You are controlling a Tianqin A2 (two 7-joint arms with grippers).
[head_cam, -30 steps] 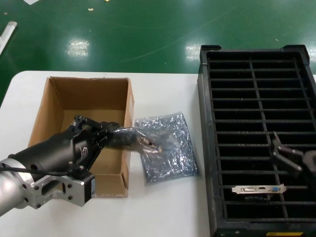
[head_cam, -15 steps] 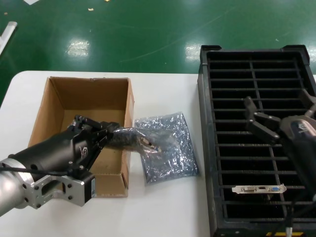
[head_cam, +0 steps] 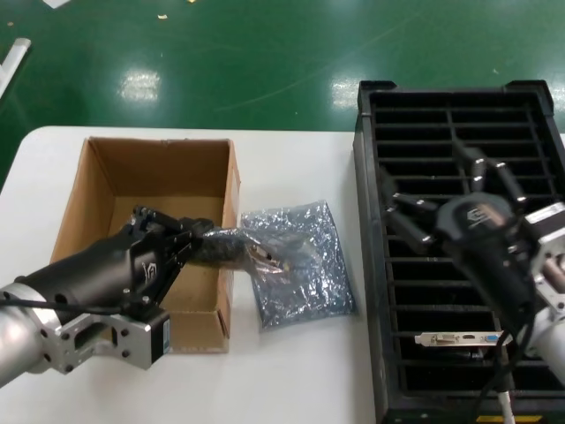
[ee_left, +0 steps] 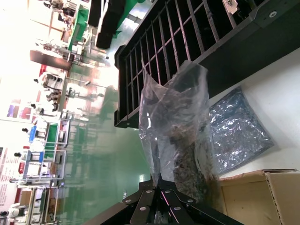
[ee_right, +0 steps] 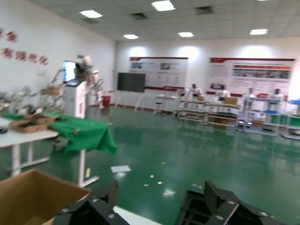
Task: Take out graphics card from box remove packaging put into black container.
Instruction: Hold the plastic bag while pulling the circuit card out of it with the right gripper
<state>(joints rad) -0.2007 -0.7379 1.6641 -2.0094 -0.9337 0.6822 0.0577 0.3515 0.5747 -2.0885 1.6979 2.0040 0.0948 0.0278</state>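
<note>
My left gripper (head_cam: 205, 237) is shut on a crinkly silver packaging bag (head_cam: 237, 246) and holds it over the right wall of the brown box (head_cam: 106, 190). A dark graphics card (head_cam: 265, 257) shows inside the bag. In the left wrist view the gripper (ee_left: 161, 180) pinches the bag's edge and the bag (ee_left: 176, 126) stands up from it. A second, flat bag (head_cam: 305, 269) lies on the table beside the box. My right gripper (head_cam: 437, 193) is open and empty above the black container (head_cam: 455, 110). One bare card (head_cam: 463, 338) stands in a near slot.
The white table (head_cam: 291, 371) holds the box at left and the container at right. Green floor lies beyond the table's far edge. The right wrist view shows the open gripper (ee_right: 157, 206), a box corner (ee_right: 33, 192) and the container's corner (ee_right: 190, 208).
My right arm has risen from the container's near right and moved left and away over its middle, still open. The left arm and its bag have not moved.
</note>
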